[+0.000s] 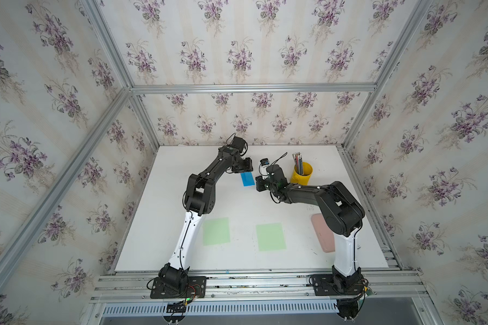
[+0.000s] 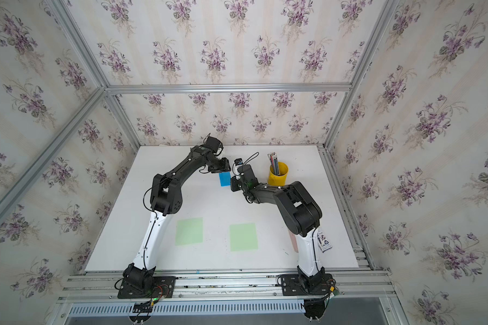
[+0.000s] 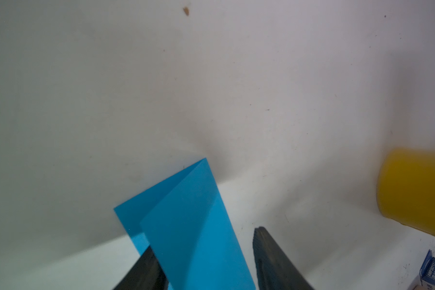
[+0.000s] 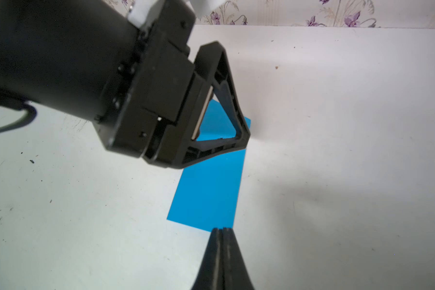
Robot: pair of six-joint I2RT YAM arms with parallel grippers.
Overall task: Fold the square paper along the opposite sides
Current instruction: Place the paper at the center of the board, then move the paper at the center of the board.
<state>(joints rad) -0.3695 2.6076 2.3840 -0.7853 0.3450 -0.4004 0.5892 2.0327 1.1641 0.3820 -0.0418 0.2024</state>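
And here's the blue paper [image 1: 247, 179], already doubled over into a narrow strip, lying on the white table [image 1: 158, 225] toward the far middle, right between the two arms. The left gripper [image 3: 204, 239] sits at the strip's far end with its jaws standing apart. One finger [image 3: 146, 268] is tucked at the edge of the upper flap, and the other finger [image 3: 274, 261] is just beside the paper's long edge, clear of it. In the left wrist view the two layers meet at one corner and fan apart toward the gripper. Over at the near end, the right gripper [image 4: 221, 229] is clamped tight, its tips pressed together right at the strip's corner. Whether any paper is pinched between them can't be told. The yellow cup [image 1: 301, 173] of pencils [image 1: 298, 161] stands just beyond the right arm's wrist. Two pale green squares [image 1: 216, 231] lie flat, well apart from the action, nearer the arms' bases
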